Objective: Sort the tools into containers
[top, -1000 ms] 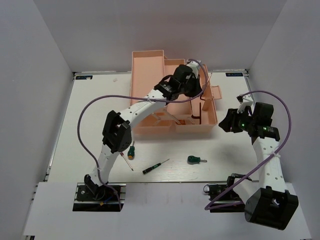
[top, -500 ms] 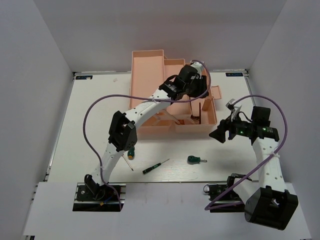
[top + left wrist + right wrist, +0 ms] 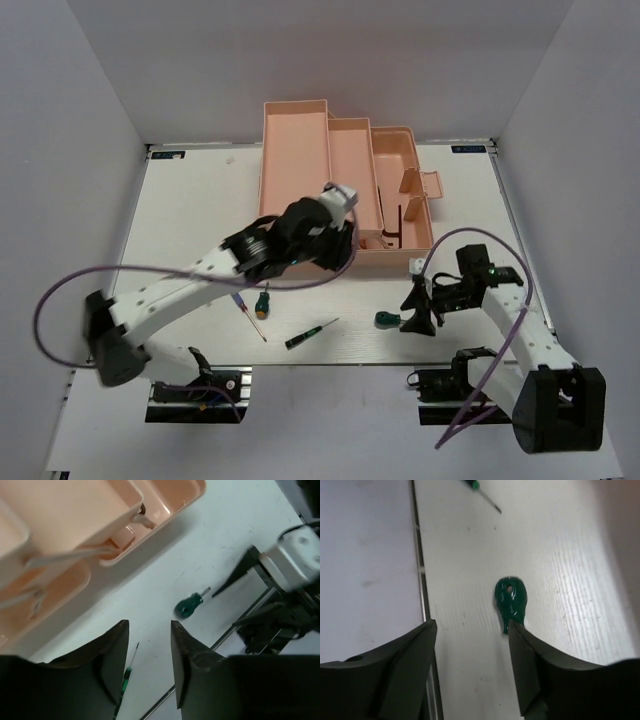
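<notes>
The salmon-pink toolbox [image 3: 345,175] stands open at the back, its tray compartments [image 3: 65,510] also showing in the left wrist view. A dark hex key [image 3: 400,222] lies in its right compartment. On the table lie a green-orange screwdriver [image 3: 262,302], a thin blue-handled one [image 3: 243,307], a black-green one [image 3: 308,334] [image 3: 127,672] and a stubby green one [image 3: 387,320] [image 3: 189,605] [image 3: 510,599]. My left gripper [image 3: 335,255] [image 3: 149,630] hangs open and empty by the toolbox's near edge. My right gripper [image 3: 412,302] [image 3: 472,630] is open just right of the stubby green screwdriver, one fingertip [image 3: 517,630] at its shaft.
The table's near edge rail [image 3: 422,580] runs close beside the right gripper. The toolbox's latch flap [image 3: 432,185] sticks out to the right. A purple cable [image 3: 60,290] loops left of the left arm.
The left arm has pulled back from over the toolbox to its near edge, and its gripper has opened. The right gripper has come down and left to the stubby green screwdriver.
</notes>
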`<action>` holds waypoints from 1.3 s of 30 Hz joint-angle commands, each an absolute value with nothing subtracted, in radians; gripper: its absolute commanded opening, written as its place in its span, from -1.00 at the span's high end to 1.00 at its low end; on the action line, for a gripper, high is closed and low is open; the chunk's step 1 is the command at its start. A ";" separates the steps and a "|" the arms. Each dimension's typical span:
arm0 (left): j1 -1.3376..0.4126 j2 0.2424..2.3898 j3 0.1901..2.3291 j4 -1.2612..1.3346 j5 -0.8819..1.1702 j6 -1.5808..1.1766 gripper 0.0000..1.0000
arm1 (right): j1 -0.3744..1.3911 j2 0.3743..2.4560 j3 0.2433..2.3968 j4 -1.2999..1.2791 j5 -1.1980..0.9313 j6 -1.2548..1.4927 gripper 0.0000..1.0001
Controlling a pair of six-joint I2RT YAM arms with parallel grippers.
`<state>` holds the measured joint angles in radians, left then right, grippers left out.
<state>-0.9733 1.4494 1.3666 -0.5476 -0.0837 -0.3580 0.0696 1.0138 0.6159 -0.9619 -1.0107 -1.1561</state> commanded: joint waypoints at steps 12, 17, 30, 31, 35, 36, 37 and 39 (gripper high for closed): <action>-1.034 1.026 0.760 -0.718 -0.429 -0.781 -0.47 | 0.397 1.041 0.485 -0.376 -0.476 -0.798 -0.48; -1.034 1.005 0.701 -0.700 -0.517 -0.838 -0.52 | 0.451 1.127 0.505 -0.396 -0.491 -0.815 -0.51; -1.003 1.153 0.611 -0.549 -0.679 -0.814 -0.63 | 0.548 1.224 0.543 -0.501 -0.498 -0.896 0.72; -0.994 1.172 0.611 -0.549 -0.680 -0.833 -0.63 | 0.545 1.212 0.549 -0.514 -0.506 -0.913 0.80; -0.974 1.255 0.601 -0.548 -0.689 -0.856 -0.63 | 0.543 1.129 0.575 -0.644 -0.570 -0.963 1.00; -0.974 1.264 0.601 -0.548 -0.689 -0.856 -0.63 | 0.542 1.097 0.587 -0.703 -0.601 -0.966 1.00; -0.963 1.264 0.601 -0.522 -0.689 -0.856 -0.63 | 0.540 1.068 0.621 -0.768 -0.629 -0.971 1.00; -0.954 1.295 0.601 -0.512 -0.689 -0.847 -0.63 | 0.540 1.026 0.716 -0.861 -0.681 -0.974 1.00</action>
<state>-0.9707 1.2858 0.6075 -0.5568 -0.6502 -0.8349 0.5388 1.0927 0.5789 -0.6823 -0.5510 -0.9363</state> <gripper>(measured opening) 0.814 0.386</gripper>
